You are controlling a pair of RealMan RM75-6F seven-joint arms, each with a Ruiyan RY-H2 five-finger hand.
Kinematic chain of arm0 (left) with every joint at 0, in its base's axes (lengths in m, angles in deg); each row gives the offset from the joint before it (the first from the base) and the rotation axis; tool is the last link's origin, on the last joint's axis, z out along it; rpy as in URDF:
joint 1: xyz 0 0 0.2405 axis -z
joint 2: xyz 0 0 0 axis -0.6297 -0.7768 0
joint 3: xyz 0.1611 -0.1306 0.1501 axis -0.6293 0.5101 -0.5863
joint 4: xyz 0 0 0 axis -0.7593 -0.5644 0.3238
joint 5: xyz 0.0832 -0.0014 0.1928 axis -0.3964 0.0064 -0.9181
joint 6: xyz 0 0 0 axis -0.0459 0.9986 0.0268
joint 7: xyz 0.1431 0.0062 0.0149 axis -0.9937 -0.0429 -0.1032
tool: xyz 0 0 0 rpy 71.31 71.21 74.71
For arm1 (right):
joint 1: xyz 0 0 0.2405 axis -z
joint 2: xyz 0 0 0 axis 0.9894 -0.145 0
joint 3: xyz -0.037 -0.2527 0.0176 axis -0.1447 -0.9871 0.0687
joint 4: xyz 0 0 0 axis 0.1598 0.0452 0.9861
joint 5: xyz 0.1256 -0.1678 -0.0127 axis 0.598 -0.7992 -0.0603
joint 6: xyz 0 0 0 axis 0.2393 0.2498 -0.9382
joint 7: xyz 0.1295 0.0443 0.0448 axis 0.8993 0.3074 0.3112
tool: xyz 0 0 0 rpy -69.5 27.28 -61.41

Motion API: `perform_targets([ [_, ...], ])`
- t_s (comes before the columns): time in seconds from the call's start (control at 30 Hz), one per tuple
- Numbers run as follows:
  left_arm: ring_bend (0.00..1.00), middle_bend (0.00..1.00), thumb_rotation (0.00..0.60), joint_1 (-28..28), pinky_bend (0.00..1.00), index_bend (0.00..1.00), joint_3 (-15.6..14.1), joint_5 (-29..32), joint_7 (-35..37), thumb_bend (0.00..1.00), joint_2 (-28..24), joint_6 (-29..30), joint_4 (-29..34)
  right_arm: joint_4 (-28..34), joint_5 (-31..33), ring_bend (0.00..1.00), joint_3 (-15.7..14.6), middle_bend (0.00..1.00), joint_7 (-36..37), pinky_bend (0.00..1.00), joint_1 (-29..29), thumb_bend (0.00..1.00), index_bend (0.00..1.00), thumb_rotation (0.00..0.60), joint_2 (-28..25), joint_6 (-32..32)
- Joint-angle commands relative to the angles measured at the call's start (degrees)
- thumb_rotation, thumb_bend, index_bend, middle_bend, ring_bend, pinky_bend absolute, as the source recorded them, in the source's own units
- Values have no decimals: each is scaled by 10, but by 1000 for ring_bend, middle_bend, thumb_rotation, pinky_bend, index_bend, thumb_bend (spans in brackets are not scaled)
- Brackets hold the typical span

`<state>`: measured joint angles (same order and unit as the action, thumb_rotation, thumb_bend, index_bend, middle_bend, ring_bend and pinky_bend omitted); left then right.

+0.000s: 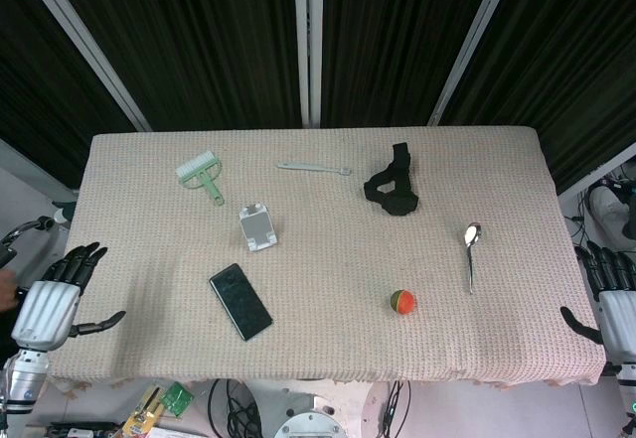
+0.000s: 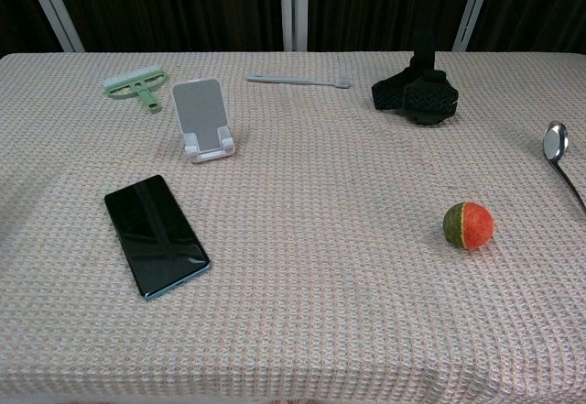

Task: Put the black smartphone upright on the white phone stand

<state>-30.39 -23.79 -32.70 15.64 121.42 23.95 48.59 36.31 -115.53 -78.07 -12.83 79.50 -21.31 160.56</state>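
Observation:
The black smartphone [image 1: 240, 302] [image 2: 156, 234] lies flat, screen up, on the cloth near the front left. Just behind it the white phone stand [image 1: 257, 227] [image 2: 202, 118] stands with nothing on it. My left hand [image 1: 60, 297] hovers at the table's left front edge, fingers spread, holding nothing, well to the left of the phone. At the right edge my right hand [image 1: 608, 294] is partly cut off by the frame, with its fingers apart and nothing in it. The chest view shows neither hand.
A green brush [image 1: 203, 175] [image 2: 137, 85] and a thin white stick [image 1: 314, 168] [image 2: 298, 80] lie at the back. A black strap [image 1: 394, 189] [image 2: 417, 91] sits back right. A spoon [image 1: 472, 250] [image 2: 560, 152] and a red-green ball [image 1: 401, 302] [image 2: 468, 225] lie on the right.

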Motion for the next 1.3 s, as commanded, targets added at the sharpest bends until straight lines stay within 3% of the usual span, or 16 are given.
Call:
perform_targets([
  [0.03, 80, 63, 327, -1, 236, 77, 0, 1, 0, 115, 0, -1, 1, 0, 0, 0, 0, 0, 0, 0, 0, 141, 0, 600, 0, -1],
  [0.2, 80, 63, 359, 4, 236, 77, -4, -18, 3, 116, -3, 2, 1, 0, -2, 0, -1, 0, 1, 0, 1, 141, 0, 600, 0, 2],
  [0.43, 81, 60, 596, 62, 247, 77, -15, -100, -35, 111, -27, -47, 28, 7, -4, 0, -1, 0, 0, 0, 4, 141, 0, 600, -4, 9],
  [0.7, 81, 59, 600, 162, 249, 73, 2, -140, -91, 112, -9, -164, 73, 19, -2, 0, 3, 0, -3, 0, 7, 141, 0, 600, -10, 16],
  [0.97, 81, 57, 600, 246, 249, 69, 12, -110, -127, 126, 56, -300, 30, 2, 5, 0, 2, 0, 14, 0, 16, 141, 0, 600, -14, 21],
  [1.3, 81, 50, 600, 291, 244, 64, -1, -94, -182, 131, 98, -368, -4, -10, 8, 0, 4, 0, 36, 0, 19, 142, 0, 600, -19, 21],
])
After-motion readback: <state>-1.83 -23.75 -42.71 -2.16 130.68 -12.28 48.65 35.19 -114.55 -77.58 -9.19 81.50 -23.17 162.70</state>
